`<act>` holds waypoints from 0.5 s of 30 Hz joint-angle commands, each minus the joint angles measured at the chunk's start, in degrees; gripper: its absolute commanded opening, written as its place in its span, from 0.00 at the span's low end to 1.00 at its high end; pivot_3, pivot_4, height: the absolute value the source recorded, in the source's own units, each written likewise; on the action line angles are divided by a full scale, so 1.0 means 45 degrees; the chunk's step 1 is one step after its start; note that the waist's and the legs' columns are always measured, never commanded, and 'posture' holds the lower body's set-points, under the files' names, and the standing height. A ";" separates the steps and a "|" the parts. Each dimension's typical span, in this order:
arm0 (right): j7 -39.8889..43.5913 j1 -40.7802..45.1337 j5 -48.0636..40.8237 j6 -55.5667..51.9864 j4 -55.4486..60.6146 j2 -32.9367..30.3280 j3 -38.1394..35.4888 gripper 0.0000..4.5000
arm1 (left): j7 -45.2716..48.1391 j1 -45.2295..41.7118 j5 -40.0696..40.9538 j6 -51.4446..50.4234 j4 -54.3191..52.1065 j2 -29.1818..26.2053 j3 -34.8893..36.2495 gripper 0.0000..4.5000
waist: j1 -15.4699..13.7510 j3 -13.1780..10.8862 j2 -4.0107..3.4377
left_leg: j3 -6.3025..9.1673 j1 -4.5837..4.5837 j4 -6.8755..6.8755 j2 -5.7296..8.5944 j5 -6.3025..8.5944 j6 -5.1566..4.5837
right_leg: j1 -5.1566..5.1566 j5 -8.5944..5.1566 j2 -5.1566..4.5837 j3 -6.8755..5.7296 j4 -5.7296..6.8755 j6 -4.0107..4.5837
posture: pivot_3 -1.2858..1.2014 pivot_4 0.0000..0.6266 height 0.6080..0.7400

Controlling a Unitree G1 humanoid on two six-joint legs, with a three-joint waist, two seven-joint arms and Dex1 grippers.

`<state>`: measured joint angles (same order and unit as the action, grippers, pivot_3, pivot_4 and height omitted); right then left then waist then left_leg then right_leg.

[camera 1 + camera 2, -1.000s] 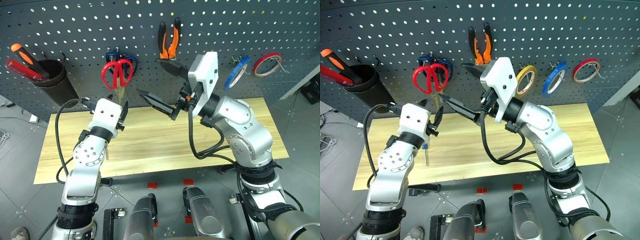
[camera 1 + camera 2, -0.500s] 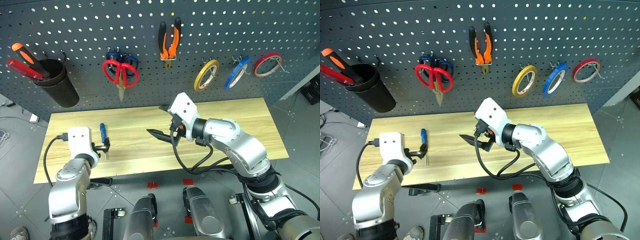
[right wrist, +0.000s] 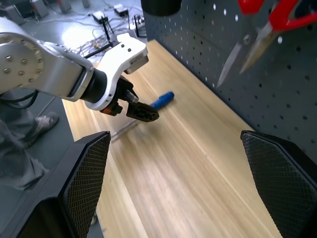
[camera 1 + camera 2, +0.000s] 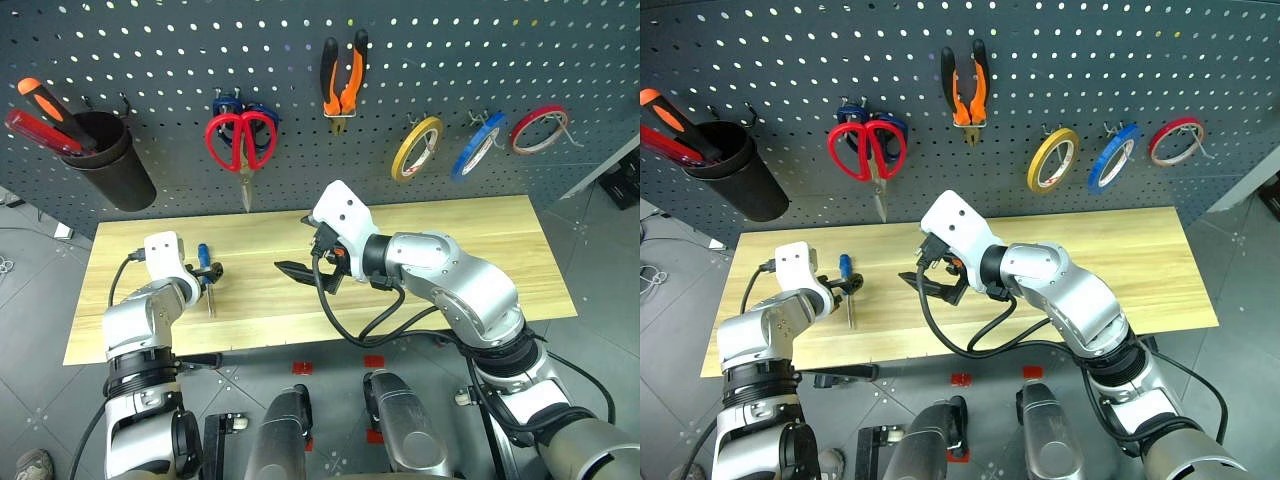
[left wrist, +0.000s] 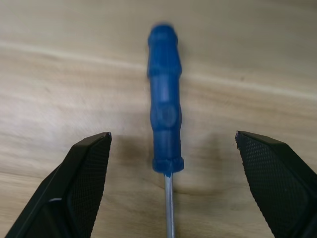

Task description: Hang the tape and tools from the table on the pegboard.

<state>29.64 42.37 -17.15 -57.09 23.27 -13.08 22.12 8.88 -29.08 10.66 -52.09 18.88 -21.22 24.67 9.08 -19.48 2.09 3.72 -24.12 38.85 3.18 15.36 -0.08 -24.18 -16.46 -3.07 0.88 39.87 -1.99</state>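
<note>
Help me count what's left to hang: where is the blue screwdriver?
The screwdriver lies flat on the table's left part, between the left gripper's open fingers, below the hung red scissors.

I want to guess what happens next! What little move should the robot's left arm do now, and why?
Probably close the left pincer on the blue screwdriver. Its fingers stand open on either side of the handle, which lies flat on the table, not yet gripped. The red scissors, pliers and yellow tape already hang on the pegboard, so the screwdriver seems the last one left.
</note>
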 commanded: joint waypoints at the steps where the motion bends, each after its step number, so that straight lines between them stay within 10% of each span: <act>1: 0.0221 0.0422 -0.0266 -0.0159 0.0484 -0.0046 -0.0159 1.00 | -0.0327 -0.0151 0.0129 0.0382 0.1066 -0.0388 0.0411 0.85 | 0.0043 -0.0005 0.0001 | -0.0001 0.0000 -0.0002 -0.0001 0.0000 0.0000 | -0.0003 0.0000 0.0000 0.0001 0.0000 0.0000 | 0.40 0.63 1.00; 12: 0.1584 0.0487 -0.0903 -0.0353 0.0826 -0.1324 -0.0195 1.00 | 0.0936 -0.0284 0.0315 0.1550 0.2326 -0.1327 -0.0393 0.13 | 0.0079 -0.0003 0.0001 | -0.0001 0.0009 -0.0001 0.0003 -0.0003 0.0007 | 0.0004 0.0001 -0.0008 -0.0005 0.0004 0.0000 | 0.39 0.54 1.00; 15: 0.2486 0.0356 -0.1174 0.0829 0.1396 -0.1637 -0.0219 1.00 | 0.1665 0.0858 0.0847 0.1242 0.0252 -0.1524 -0.0252 0.10 | 0.0120 0.0000 0.0005 | -0.0001 0.0005 -0.0006 0.0002 -0.0004 0.0011 | 0.0001 0.0001 -0.0009 -0.0004 -0.0010 0.0000 | 0.39 0.51 1.00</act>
<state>38.08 43.95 -20.70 -57.42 25.24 -20.20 21.56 14.18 -27.85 12.55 -45.85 25.78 -27.13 23.11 9.62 -19.48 2.11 3.71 -24.11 38.81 3.19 15.34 -0.01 -24.19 -16.45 -3.11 0.87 39.77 -1.99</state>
